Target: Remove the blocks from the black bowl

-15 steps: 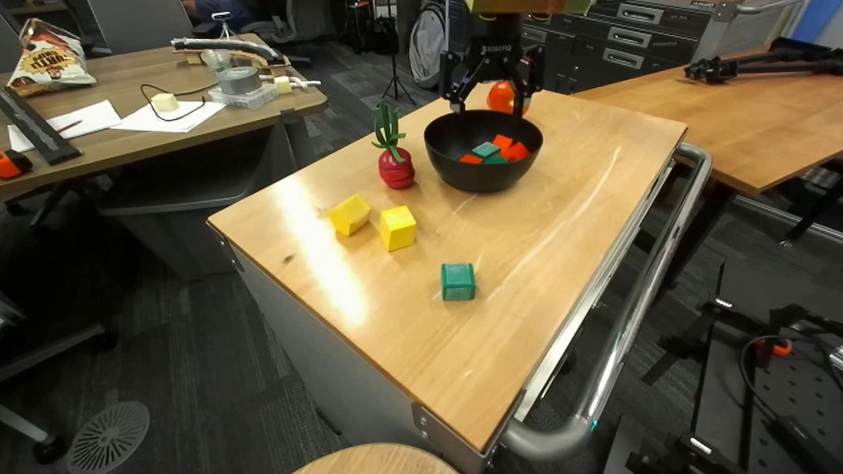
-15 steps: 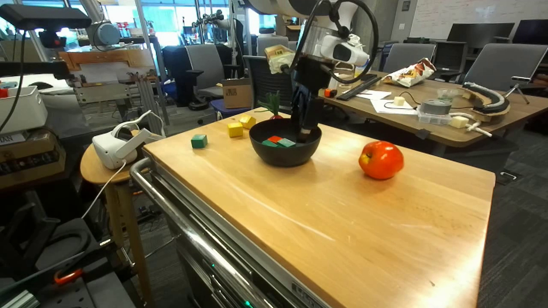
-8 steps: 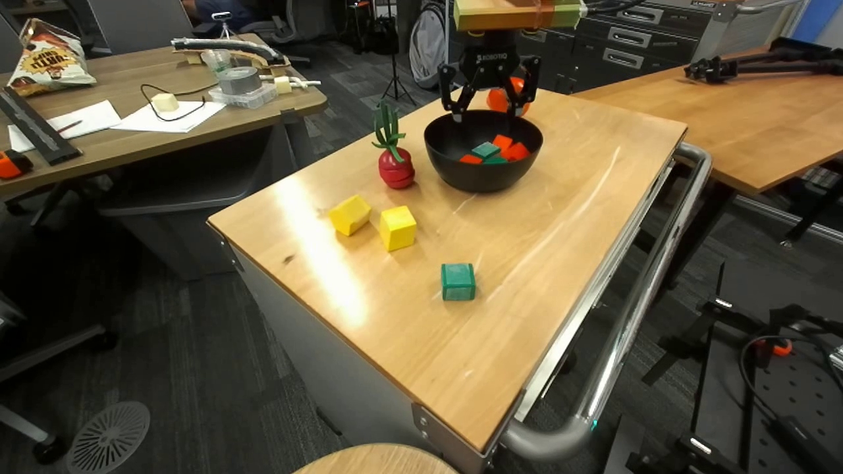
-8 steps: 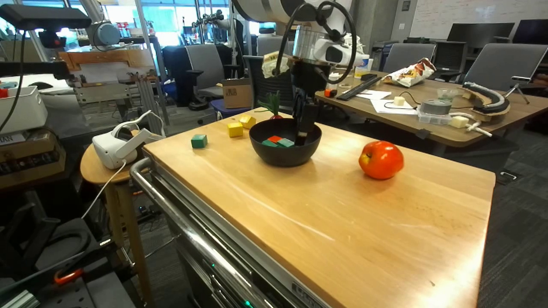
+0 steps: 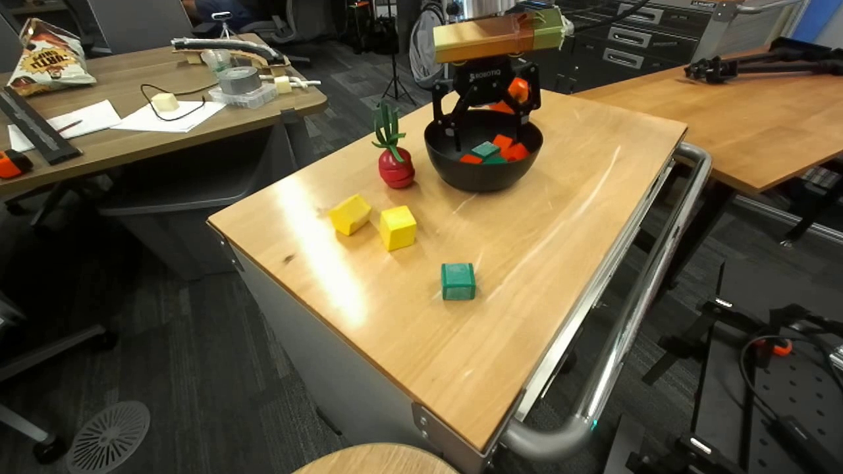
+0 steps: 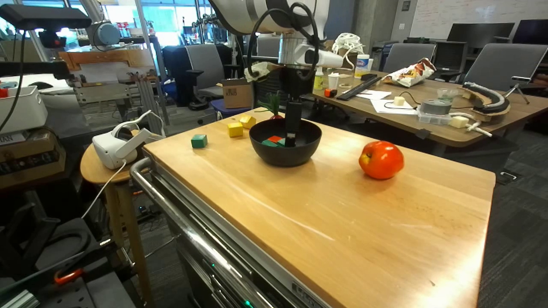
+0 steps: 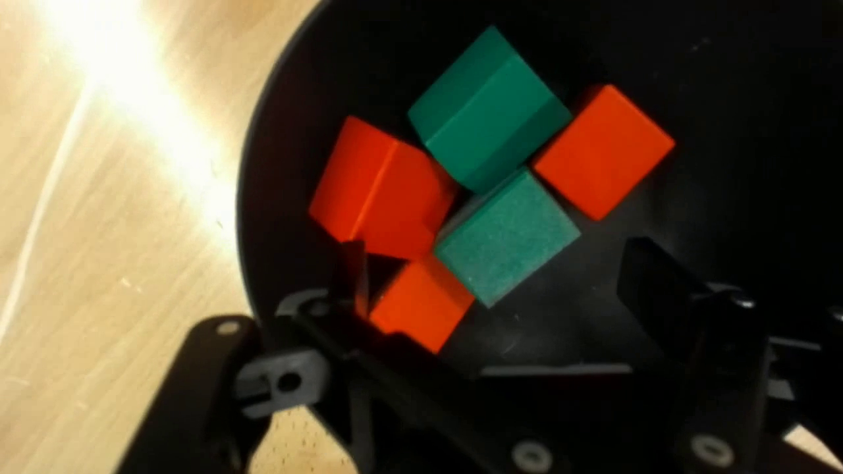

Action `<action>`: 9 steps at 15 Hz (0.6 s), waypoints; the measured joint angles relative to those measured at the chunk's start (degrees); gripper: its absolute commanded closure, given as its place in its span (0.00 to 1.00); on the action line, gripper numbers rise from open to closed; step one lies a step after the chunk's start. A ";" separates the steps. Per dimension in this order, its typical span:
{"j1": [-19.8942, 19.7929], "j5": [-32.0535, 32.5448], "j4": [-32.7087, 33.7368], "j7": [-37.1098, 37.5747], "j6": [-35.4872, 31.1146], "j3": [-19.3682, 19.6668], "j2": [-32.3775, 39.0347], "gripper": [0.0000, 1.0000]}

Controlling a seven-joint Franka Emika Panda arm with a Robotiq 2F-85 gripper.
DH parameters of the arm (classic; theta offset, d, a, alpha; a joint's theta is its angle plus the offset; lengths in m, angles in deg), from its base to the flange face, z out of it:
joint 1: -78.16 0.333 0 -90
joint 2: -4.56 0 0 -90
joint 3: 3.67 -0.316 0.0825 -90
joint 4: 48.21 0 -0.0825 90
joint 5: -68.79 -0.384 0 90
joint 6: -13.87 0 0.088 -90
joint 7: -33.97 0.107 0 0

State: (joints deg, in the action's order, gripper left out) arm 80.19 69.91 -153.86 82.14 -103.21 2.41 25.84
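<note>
Wooden table (image 5: 527, 263) bears one radish (image 5: 396, 170), one tomato (image 6: 381, 160); two yellow blocks (image 5: 398, 228), one green block (image 5: 458, 282); one black bowl (image 5: 481, 179) holds five blocks (image 7: 507, 237), claw (image 7: 495, 260) spread wide inside.

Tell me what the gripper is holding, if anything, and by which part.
Nothing is held: the gripper stands open, the blocks in the black bowl ungripped.

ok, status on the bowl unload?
End effector open, nothing held. Five blocks visible in black bowl: two green, three orange-red. Tight cluster may crowd the grasp.

Red fruit (image 6: 381, 160); white headset (image 6: 110, 149)
</note>
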 measured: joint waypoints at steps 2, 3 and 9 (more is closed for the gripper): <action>0.78 0.00 -0.06 1.85 0.00 -0.10 0.27 0.18; 1.11 0.00 -0.06 2.70 0.00 -0.17 0.47 0.21; 1.92 0.46 0.11 6.19 -1.83 -0.06 2.49 0.74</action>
State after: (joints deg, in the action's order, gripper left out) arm 82.11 70.38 -153.75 88.33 -105.04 2.35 28.34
